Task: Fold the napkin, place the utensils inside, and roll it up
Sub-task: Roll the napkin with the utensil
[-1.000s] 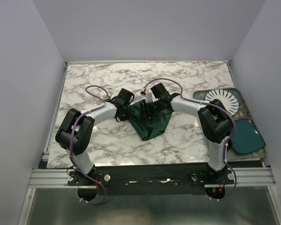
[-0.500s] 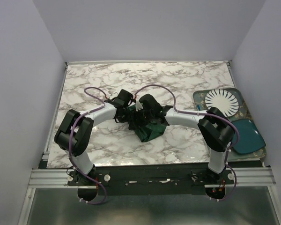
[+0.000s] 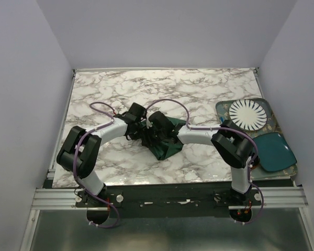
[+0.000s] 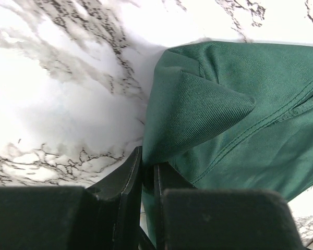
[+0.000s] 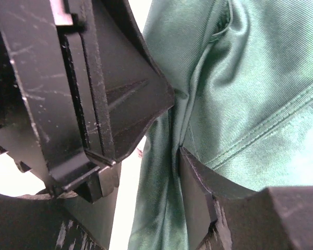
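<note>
Two grippers were at the napkin, bunched in the middle of the marble table; the left gripper pinched its edge tight; the right gripper had cloth between its jaws; I could not tell if it squeezed.

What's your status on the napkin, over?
Left pincer shut on napkin edge. Right pincer straddling a fold, grip unclear. Cloth bunched up; fork not in view.

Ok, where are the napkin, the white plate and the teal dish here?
napkin (image 3: 165,150), top view, on its bare near fold.
white plate (image 3: 248,115), top view, on its middle.
teal dish (image 3: 277,151), top view, on its bare middle.
</note>
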Tool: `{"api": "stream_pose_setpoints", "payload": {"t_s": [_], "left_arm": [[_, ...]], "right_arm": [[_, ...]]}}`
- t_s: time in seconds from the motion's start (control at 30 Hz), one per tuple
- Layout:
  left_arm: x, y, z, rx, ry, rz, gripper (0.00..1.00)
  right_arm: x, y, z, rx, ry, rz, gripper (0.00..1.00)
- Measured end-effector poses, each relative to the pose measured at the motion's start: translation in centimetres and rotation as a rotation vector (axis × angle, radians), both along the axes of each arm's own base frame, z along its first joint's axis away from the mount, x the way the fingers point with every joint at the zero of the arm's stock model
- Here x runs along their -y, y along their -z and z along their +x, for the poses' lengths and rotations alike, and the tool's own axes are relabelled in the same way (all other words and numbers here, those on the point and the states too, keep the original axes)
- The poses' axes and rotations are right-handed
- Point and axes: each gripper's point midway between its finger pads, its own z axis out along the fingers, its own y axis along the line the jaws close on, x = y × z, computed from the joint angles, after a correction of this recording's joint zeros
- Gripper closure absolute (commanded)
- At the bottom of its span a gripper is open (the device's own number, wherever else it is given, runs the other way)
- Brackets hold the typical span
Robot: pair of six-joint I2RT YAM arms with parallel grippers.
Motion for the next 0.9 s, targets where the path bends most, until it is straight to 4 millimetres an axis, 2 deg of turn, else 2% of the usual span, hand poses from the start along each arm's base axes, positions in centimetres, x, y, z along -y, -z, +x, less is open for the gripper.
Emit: {"api": "stream_pose_setpoints", "payload": {"t_s": [0.1,0.2,0.23,0.33,0.4,0.47,0.5,0.57,0.6,0.7,0.8,0.9], "left_arm": [[-0.3,0.0,-0.2,-0.001,-0.022,-0.006,1.0],[-0.6,0.0,-0.2,0.004,-0.048,-0.015,1.0],[-0.6,0.0,-0.2,0.007,-0.053,-0.016,1.0],[-0.9,0.0,-0.5,0.014,-0.077,-0.023,1.0],[-0.9,-0.1,-0.6,0.019,-0.088,-0.031,1.0],[-0.9,-0.1,-0.6,0.024,-0.096,-0.038,1.0],[-0.9,-0.1,-0.7,0.028,-0.1,-0.042,0.97],[-1.0,-0.1,-0.9,0.033,-0.101,-0.045,0.84],[-1.1,-0.1,-1.0,0.039,-0.1,-0.048,0.7],[-1.3,-0.1,-1.6,0.061,-0.074,-0.055,0.52],[-1.0,-1.1,-2.3,0.13,-0.016,-0.089,0.42],[-0.9,-3.5,-2.4,0.242,0.041,-0.124,0.4]], "right_arm": [[-0.2,0.1,0.2,0.021,0.016,-0.011,0.49],[-0.2,0.3,0.4,0.046,0.043,-0.029,0.58],[-0.2,0.4,0.5,0.053,0.051,-0.034,0.67],[0.2,0.6,0.9,0.083,0.091,-0.044,0.83],[0.2,0.8,0.9,0.084,0.101,-0.035,0.89],[0.2,0.9,0.8,0.088,0.105,-0.019,1.0],[0.2,0.9,0.7,0.093,0.105,-0.01,0.99],[0.1,0.9,0.6,0.096,0.101,0.014,1.0],[0.1,0.9,0.5,0.097,0.096,0.024,1.0],[0.3,0.9,-0.2,0.092,0.063,0.086,0.99],[0.6,0.9,-0.7,0.059,0.021,0.158,1.0],[1.2,0.9,-0.8,0.01,-0.016,0.222,0.99]]}}
